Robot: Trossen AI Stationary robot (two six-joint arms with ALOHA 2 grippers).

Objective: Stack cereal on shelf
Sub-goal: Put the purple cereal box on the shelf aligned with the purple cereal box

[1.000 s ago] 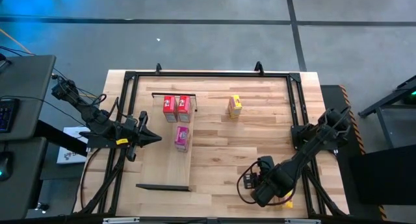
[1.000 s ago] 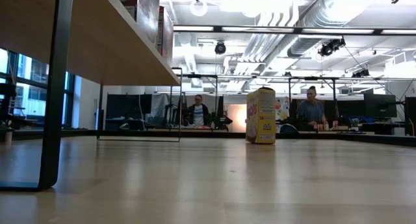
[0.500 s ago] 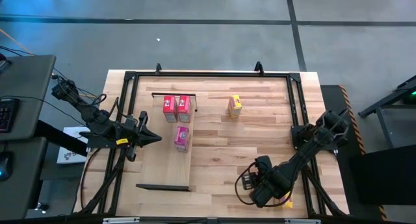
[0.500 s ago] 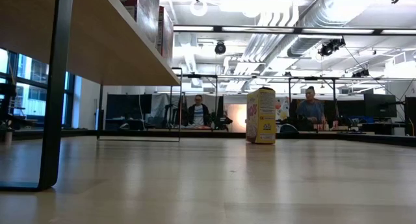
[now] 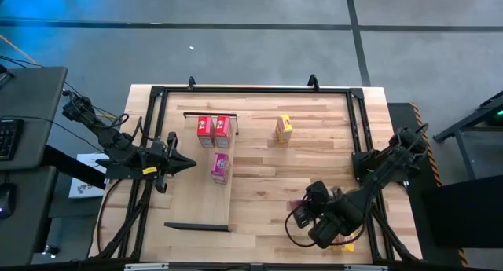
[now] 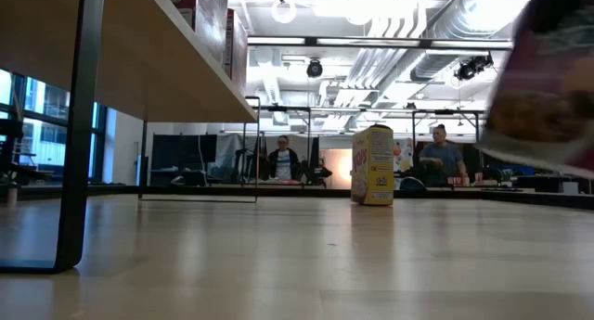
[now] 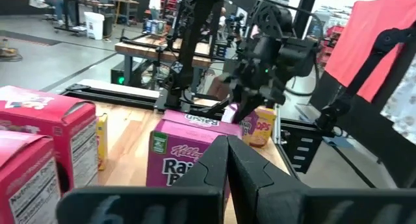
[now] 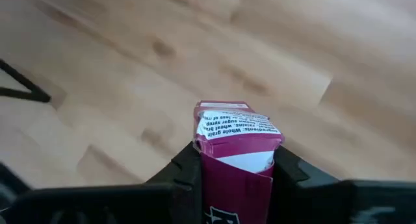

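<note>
The shelf [image 5: 224, 196], a pale wood panel with black end rails, lies on the table's left half. On it stand two red cereal boxes [image 5: 214, 130] and a pink one [image 5: 220, 167]. A yellow cereal box [image 5: 284, 129] stands upright on the tabletop, farther right. My right gripper [image 5: 303, 202] hangs near the table's near right edge, shut on a magenta cereal box [image 8: 235, 152], which shows blurred in the low view [image 6: 548, 88]. My left gripper [image 5: 191, 166] waits shut beside the pink box. My right gripper pinches the magenta box between its two fingers [image 8: 185, 169], one on each of two opposite sides [image 8: 209, 169]. The box's printed end [image 8: 237, 125] sticks out past the fingertips. The box hangs clear above the tabletop.
A black frame [image 5: 251, 90] runs around the table's edges. Something small and yellow [image 5: 346, 246] lies by the near right edge under the right arm. Bare wood lies between the shelf and the right arm. People sit at desks in the room beyond [image 6: 445, 158].
My right gripper has moved up and a little toward the far edge with the magenta box, which now hangs clear of the table and has come into the low view at the right.
</note>
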